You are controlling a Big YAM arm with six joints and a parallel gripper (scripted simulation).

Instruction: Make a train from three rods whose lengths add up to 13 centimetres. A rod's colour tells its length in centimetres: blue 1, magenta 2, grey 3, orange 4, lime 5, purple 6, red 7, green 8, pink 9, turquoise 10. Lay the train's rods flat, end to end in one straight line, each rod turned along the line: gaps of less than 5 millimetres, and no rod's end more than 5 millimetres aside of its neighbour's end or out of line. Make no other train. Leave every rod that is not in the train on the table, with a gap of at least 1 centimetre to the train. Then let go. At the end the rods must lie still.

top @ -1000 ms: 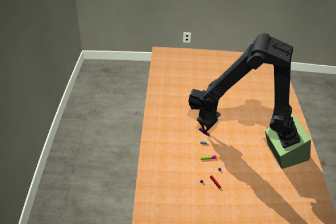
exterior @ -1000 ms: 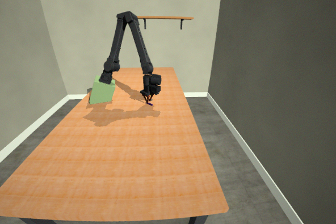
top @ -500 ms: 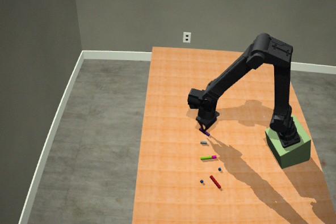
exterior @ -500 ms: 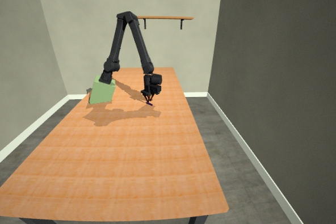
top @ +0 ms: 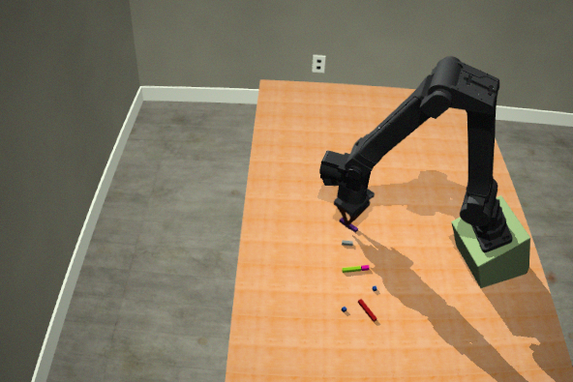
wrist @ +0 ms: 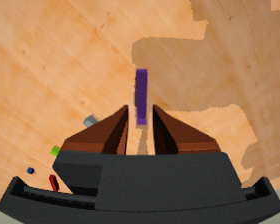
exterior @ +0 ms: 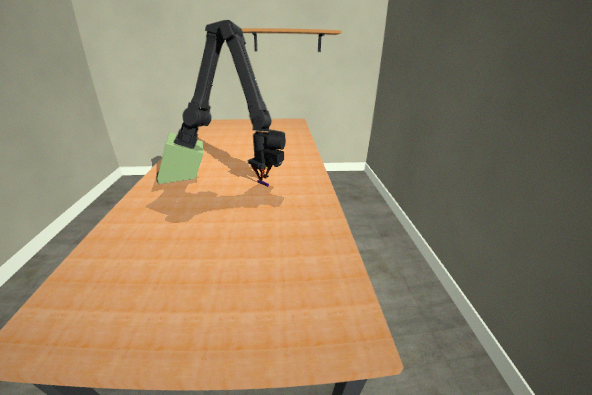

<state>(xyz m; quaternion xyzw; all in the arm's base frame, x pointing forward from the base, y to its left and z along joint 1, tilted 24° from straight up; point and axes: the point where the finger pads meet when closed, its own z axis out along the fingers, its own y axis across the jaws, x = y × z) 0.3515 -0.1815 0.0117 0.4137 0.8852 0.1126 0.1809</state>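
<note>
My gripper (top: 346,219) (exterior: 261,179) (wrist: 140,110) is low over the table, fingers a little apart. A purple rod (top: 350,225) (exterior: 263,183) (wrist: 141,90) lies flat in line between the fingertips, with a small gap on each side in the wrist view. Most of it reaches out beyond the tips. Toward the camera, a lime rod (top: 351,269) (wrist: 55,151) and a magenta rod (top: 365,267) lie end to end in one line. A grey rod (top: 346,243) (wrist: 91,121) lies between them and the purple rod.
Two blue cubes (top: 374,288) (top: 344,309) and a red rod (top: 367,309) (wrist: 54,181) lie beyond the lime-magenta pair. The arm stands on a green block (top: 498,262) (exterior: 180,161) at the side of the wooden table (top: 290,170).
</note>
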